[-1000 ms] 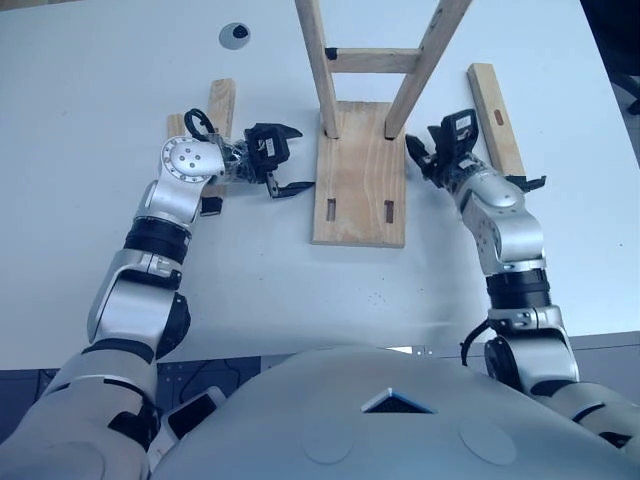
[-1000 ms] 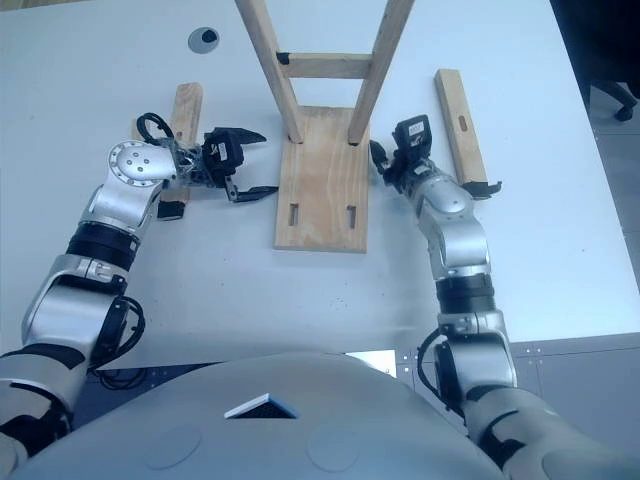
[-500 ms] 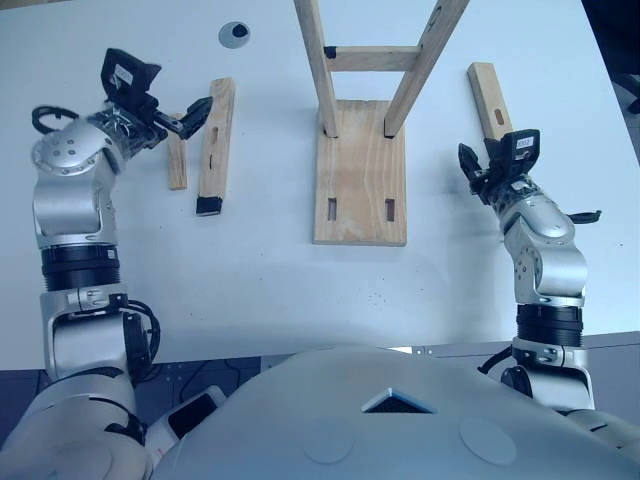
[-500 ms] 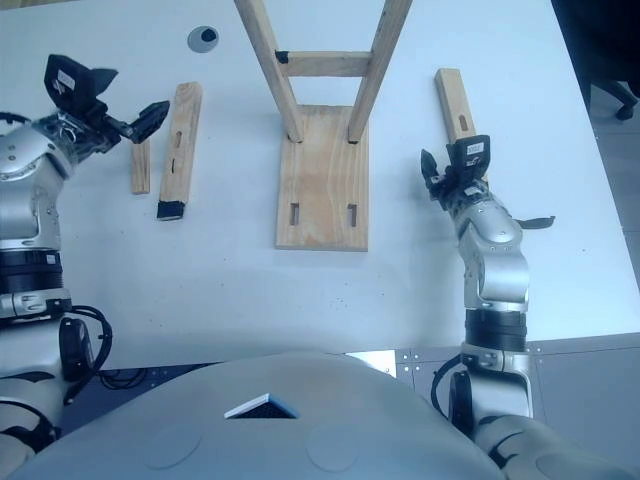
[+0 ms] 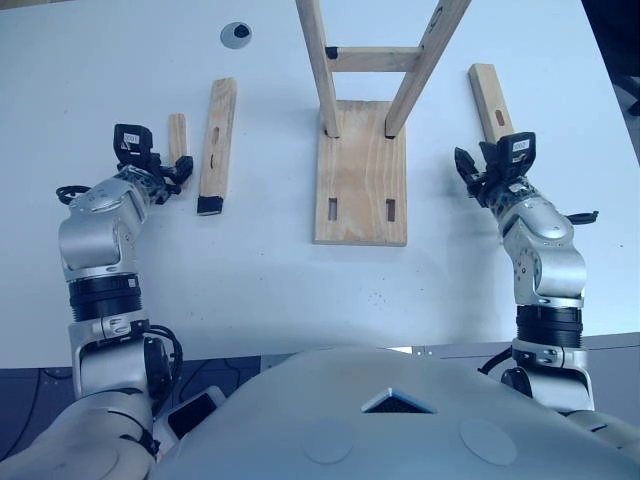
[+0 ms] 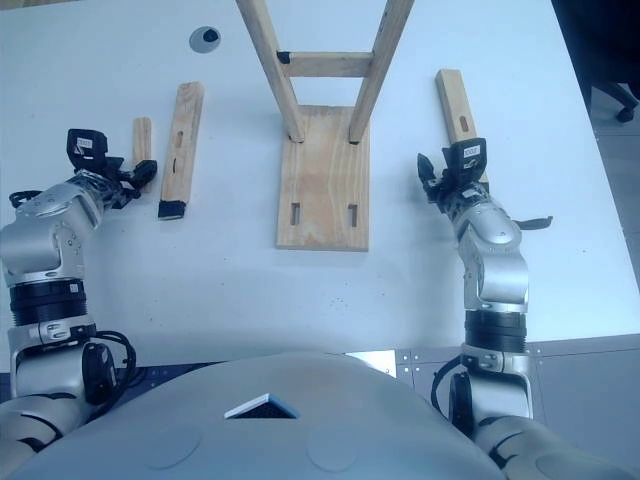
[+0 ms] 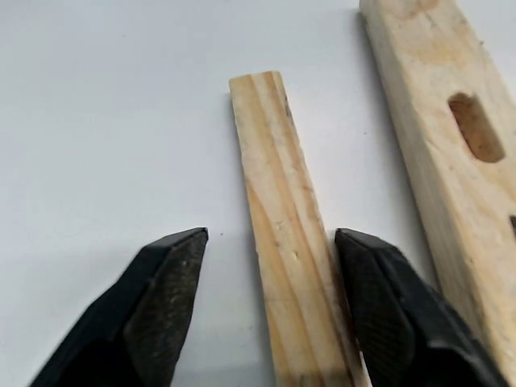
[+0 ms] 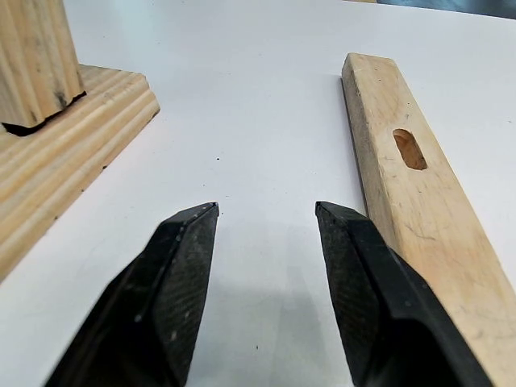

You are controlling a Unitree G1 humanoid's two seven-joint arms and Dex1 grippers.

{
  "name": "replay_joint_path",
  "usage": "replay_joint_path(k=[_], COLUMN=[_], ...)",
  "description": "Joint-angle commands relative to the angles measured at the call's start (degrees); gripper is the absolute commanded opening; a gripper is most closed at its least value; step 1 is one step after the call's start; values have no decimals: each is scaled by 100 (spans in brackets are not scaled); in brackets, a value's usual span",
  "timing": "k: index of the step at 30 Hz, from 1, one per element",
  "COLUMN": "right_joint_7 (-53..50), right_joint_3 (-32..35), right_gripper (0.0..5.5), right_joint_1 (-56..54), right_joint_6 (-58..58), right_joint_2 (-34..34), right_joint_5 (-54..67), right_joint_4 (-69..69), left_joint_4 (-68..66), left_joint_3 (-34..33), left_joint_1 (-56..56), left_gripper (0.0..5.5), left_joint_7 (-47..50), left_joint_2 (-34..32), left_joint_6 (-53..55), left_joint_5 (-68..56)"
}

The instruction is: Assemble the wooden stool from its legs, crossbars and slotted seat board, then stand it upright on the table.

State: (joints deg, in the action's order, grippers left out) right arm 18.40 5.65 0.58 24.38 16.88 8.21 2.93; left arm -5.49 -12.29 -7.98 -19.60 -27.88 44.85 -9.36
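Since the crossbar (image 5: 178,137), mid left, is light and stiff, pinch its sides with your open left end effector (image 7: 272,235); right end effector (image 8: 266,208) also open.

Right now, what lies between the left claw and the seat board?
The left claw straddles the short crossbar; past it lies the slotted leg, then bare table up to the seat board. The left eye view shows it.
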Motion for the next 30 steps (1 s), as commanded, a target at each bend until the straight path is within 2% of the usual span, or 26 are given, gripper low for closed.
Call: replay_joint_path(k=[1, 6, 8, 11, 14, 16, 18, 21, 23, 27, 30], right_joint_7=[24, -15, -74, -53, 203, 657, 769, -102, -845, -1814, -2176], right_joint_3=[26, 83, 212, 389, 529, 749, 1074, 1353, 1241, 574, 287], right_gripper=[226, 226, 226, 226, 226, 226, 226, 226, 226, 226, 226], right_joint_1=[14, -11, -85, -203, -234, -180, -303, -1084, -1622, -2160, -2295], right_joint_6=[89, 102, 47, -25, -17, 547, 1168, 1570, 1689, 1780, 1689], right_joint_2=[131, 114, 77, 22, 14, -11, -92, -211, -303, -630, -840], right_joint_5=[-12, 5, 79, 266, 664, 1800, 3361, 5068, 5682, 6042, 6117], right_joint_4=[89, 143, 269, 526, 904, 1646, 2426, 2932, 3084, 3205, 3135], left_joint_4=[-2, -42, -183, -159, 361, 912, 1233, 1361, 1570, 1942, 2075], left_joint_3=[50, 45, -124, -518, -560, -264, 53, 315, 596, 1209, 1421], left_joint_1=[225, 195, -47, -600, -1169, -1469, -1631, -1646, -1431, -1032, -909], left_gripper=[245, 156, 133, 125, 125, 125, 125, 125, 125, 125, 125], left_joint_7=[113, 206, 394, 661, 220, -441, -908, -1029, -1084, -1268, -1239], left_joint_2=[85, 112, 173, 388, 610, 807, 933, 1106, 1222, 1295, 1351], left_joint_6=[391, 464, 171, -886, -2478, -3183, -3428, -3743, -3992, -4452, -4660], left_joint_5=[-2, -27, -18, -180, -542, -949, -1220, -1219, -1066, -737, -587])
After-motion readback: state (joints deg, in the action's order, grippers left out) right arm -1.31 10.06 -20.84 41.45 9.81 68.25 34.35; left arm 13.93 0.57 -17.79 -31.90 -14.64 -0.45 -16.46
